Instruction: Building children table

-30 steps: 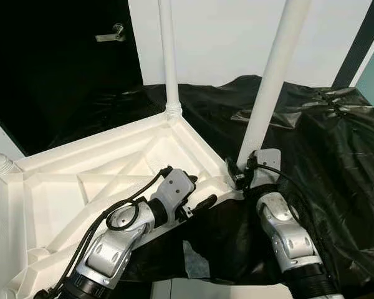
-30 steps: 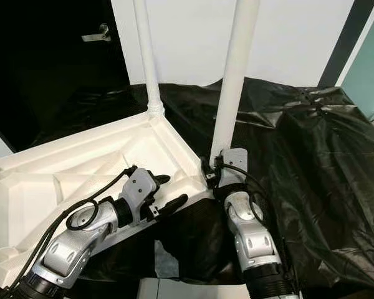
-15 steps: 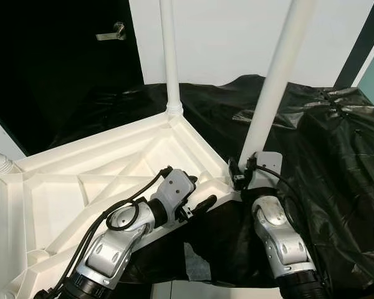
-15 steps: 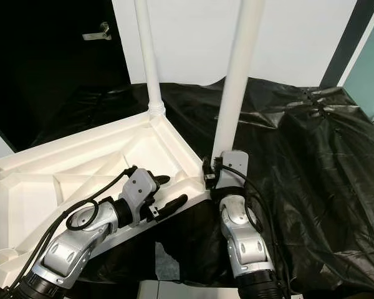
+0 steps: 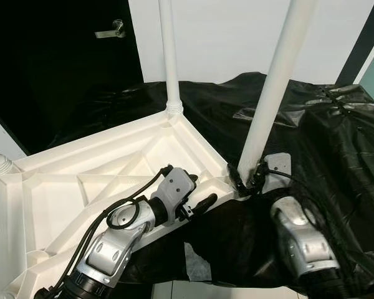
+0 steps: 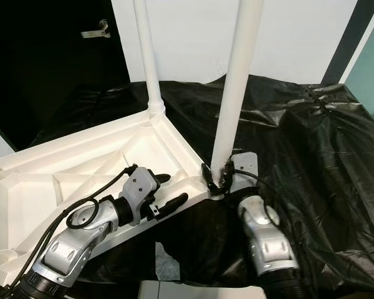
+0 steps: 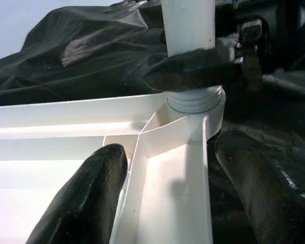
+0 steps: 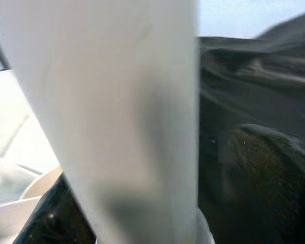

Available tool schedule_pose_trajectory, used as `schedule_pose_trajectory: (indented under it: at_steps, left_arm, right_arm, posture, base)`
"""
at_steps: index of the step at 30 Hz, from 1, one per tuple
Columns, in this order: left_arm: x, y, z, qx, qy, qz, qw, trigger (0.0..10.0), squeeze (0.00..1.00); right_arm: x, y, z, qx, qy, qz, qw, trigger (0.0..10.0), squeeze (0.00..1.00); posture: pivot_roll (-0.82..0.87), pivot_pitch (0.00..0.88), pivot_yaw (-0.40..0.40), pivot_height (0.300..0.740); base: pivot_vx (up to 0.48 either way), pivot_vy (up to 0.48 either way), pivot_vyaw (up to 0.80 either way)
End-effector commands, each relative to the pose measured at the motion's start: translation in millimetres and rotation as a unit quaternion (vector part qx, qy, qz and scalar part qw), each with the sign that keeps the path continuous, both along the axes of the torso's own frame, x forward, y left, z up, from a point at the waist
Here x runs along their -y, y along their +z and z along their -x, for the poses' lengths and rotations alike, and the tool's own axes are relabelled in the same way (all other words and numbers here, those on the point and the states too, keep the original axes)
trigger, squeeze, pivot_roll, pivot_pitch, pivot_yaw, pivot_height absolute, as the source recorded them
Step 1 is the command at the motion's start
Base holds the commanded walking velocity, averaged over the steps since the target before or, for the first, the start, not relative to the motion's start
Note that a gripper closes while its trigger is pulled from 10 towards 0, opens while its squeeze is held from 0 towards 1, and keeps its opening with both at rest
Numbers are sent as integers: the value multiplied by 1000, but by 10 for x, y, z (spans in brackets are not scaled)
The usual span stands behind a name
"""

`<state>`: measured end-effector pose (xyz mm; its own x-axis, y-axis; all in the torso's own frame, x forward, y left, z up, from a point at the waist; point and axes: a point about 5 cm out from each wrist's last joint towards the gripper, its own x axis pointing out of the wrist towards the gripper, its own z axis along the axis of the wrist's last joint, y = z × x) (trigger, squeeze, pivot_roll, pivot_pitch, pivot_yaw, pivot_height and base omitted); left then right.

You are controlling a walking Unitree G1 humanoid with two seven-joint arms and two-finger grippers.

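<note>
Black right fingers (image 6: pixel 215 177) stand open around smooth white cylindrical leg (image 6: pixel 235 87)

The left arm reaches forward, elbow bent, its left gripper (image 5: pixel 196 195) spread wide with one finger either side of a white rim. The right arm stretches ahead; the right gripper (image 6: pixel 217 177) has its fingers around a white leg's base.

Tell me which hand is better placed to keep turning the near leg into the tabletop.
Right. The right hand already stands open around the near leg at its base, while the left hand straddles the tabletop rim, steadying it.
</note>
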<state>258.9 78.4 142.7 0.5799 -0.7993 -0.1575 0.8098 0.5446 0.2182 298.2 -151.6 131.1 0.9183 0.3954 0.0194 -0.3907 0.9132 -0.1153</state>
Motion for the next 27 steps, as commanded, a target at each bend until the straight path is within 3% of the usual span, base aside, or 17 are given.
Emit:
schedule_pose_trajectory:
  at_steps: [1,2,4,7,12,13,14,15,20,27]
  left_arm:
    - [20,-7,16,-10,-29,-2,1000,10000,0]
    - [30,-6,14,-9,-31,-2,999,10000,0]
    - [30,-6,14,-9,-31,-2,999,10000,0]
    - [31,7,1,-6,-29,-1,1000,10000,0]
    - [35,6,9,-5,-27,0,1000,10000,0]
    - [35,4,16,-5,-26,0,1000,10000,0]
    - [35,3,20,-5,-26,0,1000,10000,0]
    - [28,2,21,-5,-23,0,1000,10000,0]
    - [11,-1,30,-5,-17,0,1000,10000,0]
    - [16,-3,40,-6,-18,2,1000,10000,0]
  right_arm:
    - [-38,0,-22,-6,46,1,999,10000,0]
    - [-58,11,-52,-15,85,9,996,10000,0]
    - [-58,11,-52,-15,85,9,996,10000,0]
    - [-94,30,-90,-21,154,26,988,10000,0]
    - [-118,42,-113,-27,200,36,979,10000,0]
    - [-122,34,-116,-29,209,44,976,2588,0]
    - [-118,27,-121,-31,217,48,974,2588,0]
    - [-112,13,-125,-35,221,51,973,0,0]
    - [-72,-44,-106,-50,219,47,973,0,0]
    - [-18,-70,-86,-49,169,40,984,0,0]
  posture:
    - [-19,0,18,740]
    - [-18,0,15,740]
    - [-18,0,15,740]
    - [-11,0,8,740]
    - [2,0,-4,740]
    - [7,0,-10,740]
    - [7,0,-10,740]
    - [9,0,-11,740]
    - [16,0,-19,740]
    - [7,0,-15,740]
  base:
    - [0,0,0]
    - [0,0,0]
    - [0,0,0]
    - [0,0,0]
    - [0,0,0]
    - [0,0,0]
    - [0,0,0]
    - [0,0,0]
    - [0,0,0]
    - [0,0,0]
